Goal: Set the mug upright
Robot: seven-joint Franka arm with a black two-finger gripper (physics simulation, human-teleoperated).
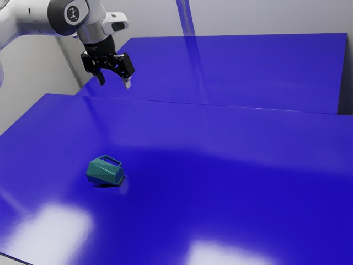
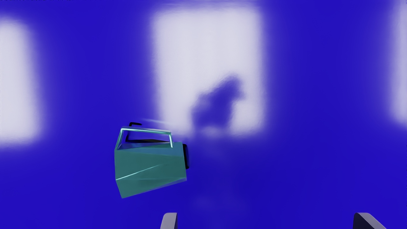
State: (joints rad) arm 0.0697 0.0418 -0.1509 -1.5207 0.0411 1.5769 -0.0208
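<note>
And at the exterior view's left, in comes the white arm (image 1: 36, 16), bending down through its black wrist. Pale glare (image 1: 49, 234) gleams on the near part of the glossy blue table (image 1: 231, 160). Next along, here's the teal mug (image 1: 105, 171), down on its side on the tabletop, its angular handle (image 1: 112, 160) sticking up and a thin dark shadow beneath! High above the mug, well apart from it, hangs the black gripper (image 1: 115, 83), released, its two fingers spread wide and pointing down. The wrist view has the mug out ahead of the fingertips, closer to one finger's line than the other's. Across to the exterior view's right, a second patch of glare (image 1: 223, 254) shines up front, and a blue panel (image 1: 270, 72) stretches behind the table.
</note>
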